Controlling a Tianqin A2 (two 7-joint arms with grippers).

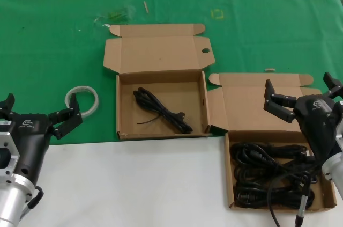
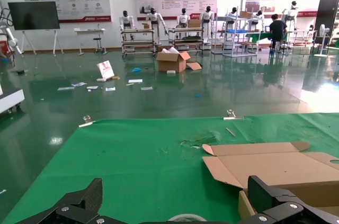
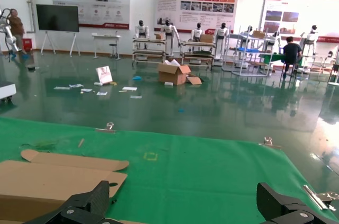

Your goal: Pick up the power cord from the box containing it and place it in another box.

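Right gripper (image 1: 300,94), fingers spread and empty, hangs over the flapped brown cardboard box (image 1: 229,184); its black folded cords (image 1: 270,176) run crosswise directly below it. Left gripper (image 1: 40,114), also spread, is parked well apart.

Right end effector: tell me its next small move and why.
Probably lower the right end effector, open, onto the power cords heaped in the flap-sided box just below it. It holds nothing yet. The other box already holds one cord, and the left end effector waits far off, open, near a tape ring.
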